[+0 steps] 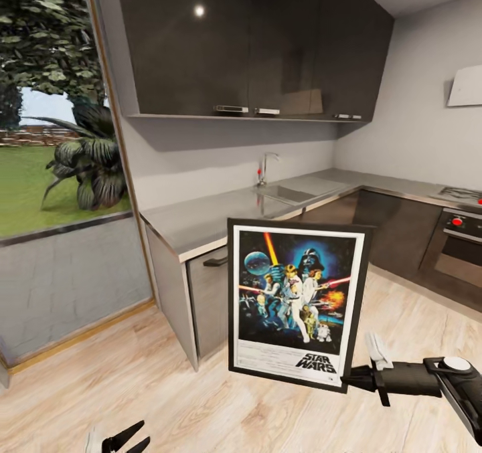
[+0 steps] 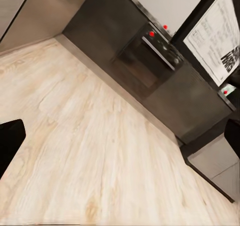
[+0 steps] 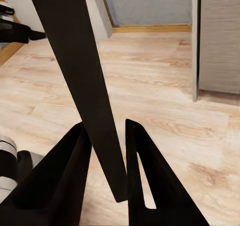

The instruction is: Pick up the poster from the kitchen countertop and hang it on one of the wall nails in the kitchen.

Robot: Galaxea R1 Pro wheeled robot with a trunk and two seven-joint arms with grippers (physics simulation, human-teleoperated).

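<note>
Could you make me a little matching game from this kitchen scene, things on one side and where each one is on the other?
Things:
1. poster
2. tap
3. oven
4. plant

Places:
A. outside, beyond the window
B. built into the cabinets at the right of the head view
C. off the countertop, its lower corner clamped in the right gripper
D. standing by the sink

Pairs: 1-C, 2-D, 3-B, 4-A
</note>
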